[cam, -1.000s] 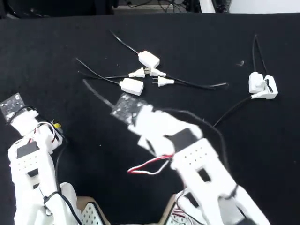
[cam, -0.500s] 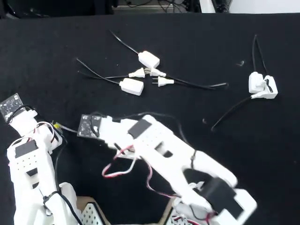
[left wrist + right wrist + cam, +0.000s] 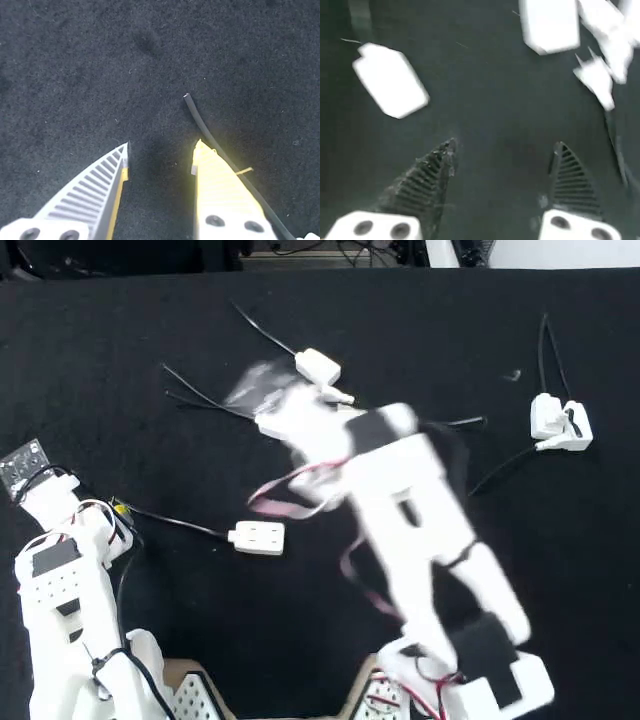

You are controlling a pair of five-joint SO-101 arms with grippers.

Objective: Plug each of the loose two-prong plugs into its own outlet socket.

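Black worktop [image 3: 100, 320]: you've got three loose white sockets, the near socket [image 3: 258, 536] centre-left, the far socket [image 3: 318, 367] at the far middle and a third partly hidden by the right arm. One plug [image 3: 338, 395] shows just beside the far one; the blurred right arm covers whatever else lies there. A joined pair [image 3: 560, 423] sits far right. Right claw [image 3: 505, 150] is spread and empty above two blurred white blocks [image 3: 392, 80]. Left claw [image 3: 160, 150] is spread and empty, with a cable [image 3: 200, 125] end beside one finger.

White right arm [image 3: 420, 510], red wires [image 3: 290, 495], ribbed black hand [image 3: 505, 145].
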